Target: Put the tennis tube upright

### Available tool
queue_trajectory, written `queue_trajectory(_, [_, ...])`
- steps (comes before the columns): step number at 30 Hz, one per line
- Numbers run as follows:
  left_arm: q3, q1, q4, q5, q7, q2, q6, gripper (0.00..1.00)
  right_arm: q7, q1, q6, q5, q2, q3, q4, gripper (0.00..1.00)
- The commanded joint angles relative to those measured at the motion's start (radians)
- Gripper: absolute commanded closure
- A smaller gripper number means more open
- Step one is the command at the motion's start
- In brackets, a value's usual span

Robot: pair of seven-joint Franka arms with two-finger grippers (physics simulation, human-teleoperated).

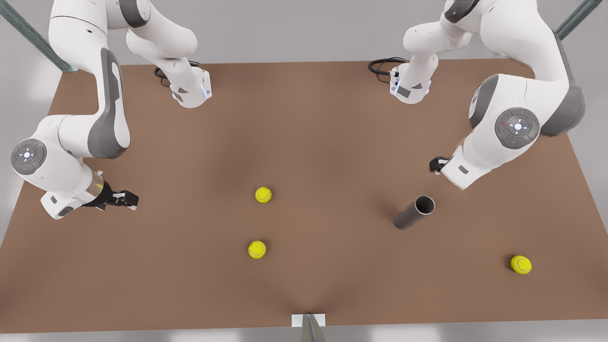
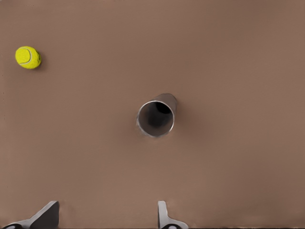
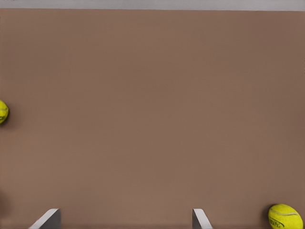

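Front view shows you the tennis tube [image 1: 414, 212] standing on the table [image 1: 332, 133]. Left claw [image 2: 107, 217] hovers above it, fingers apart, holding nothing. Right claw [image 3: 125, 219] waits, likewise spread and unladen.

Tennis tube [image 1: 414, 213] upright on the table [image 1: 332, 118], between two balls [image 1: 263, 194] [image 1: 257, 249] and a third [image 1: 520, 264].

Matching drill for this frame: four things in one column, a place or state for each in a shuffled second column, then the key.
1. tennis tube
2. left gripper
3. right gripper
4. lone tennis ball

A. open, at the front view's left
B. standing on end, mouth up
C. near the front view's right edge
D. open, close to the tube

Pairs: 1-B, 2-D, 3-A, 4-C
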Motion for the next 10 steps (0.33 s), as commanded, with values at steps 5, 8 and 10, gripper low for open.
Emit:
queue_trajectory(5, [0.058,-0.023,-0.597,-0.269,0.037,-0.463,0.342,0.00,0.000,-0.002,-0.002,-0.001,0.000,0.000,0.000,0.00])
queue_trajectory(8, [0.056,-0.024,-0.601,-0.269,0.037,-0.463,0.332,0.00,0.000,-0.003,-0.002,-0.001,0.000,0.000,0.000,0.00])
queue_trajectory(10, [0.050,-0.023,-0.601,-0.269,0.037,-0.464,0.324,0.00,-0.003,-0.008,-0.002,-0.001,0.000,0.000,0.000,0.00])
